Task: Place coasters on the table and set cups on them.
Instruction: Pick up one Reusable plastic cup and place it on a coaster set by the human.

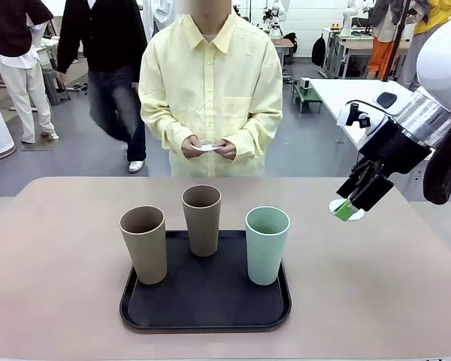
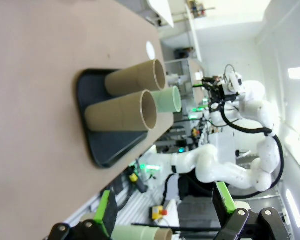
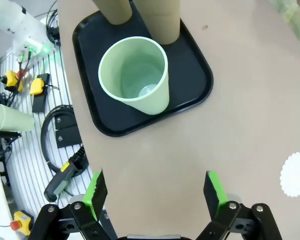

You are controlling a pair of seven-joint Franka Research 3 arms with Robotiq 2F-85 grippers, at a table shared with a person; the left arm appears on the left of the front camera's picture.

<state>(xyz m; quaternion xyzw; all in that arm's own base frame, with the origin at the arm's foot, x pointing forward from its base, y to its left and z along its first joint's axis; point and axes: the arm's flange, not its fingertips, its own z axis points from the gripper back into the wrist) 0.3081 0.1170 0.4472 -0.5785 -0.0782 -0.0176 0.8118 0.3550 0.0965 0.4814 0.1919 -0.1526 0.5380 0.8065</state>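
Note:
Two tan-brown cups [image 1: 143, 244] [image 1: 201, 219] and a mint green cup [image 1: 267, 245] stand upright on a black tray [image 1: 205, 312] on the beige table [image 1: 52, 301]. One white lacy coaster [image 1: 335, 205] lies flat on the table at the right. My right gripper [image 1: 351, 208] hovers high above the table, open and empty. From the right wrist, the coaster [image 3: 296, 174] lies off to the right of the gripper [image 3: 155, 192] and the mint cup [image 3: 135, 75] is ahead. My left gripper [image 2: 165, 215] is open and empty, far from the cups [image 2: 122, 116] and coaster [image 2: 150, 50]. The person's hands [image 1: 207, 148] hold something white.
The person stands at the far edge of the table, hands held at waist height above it. A white-topped table [image 1: 353, 94] stands behind my right arm. Bare tabletop lies left and right of the tray [image 3: 190, 95]. Other people walk in the background.

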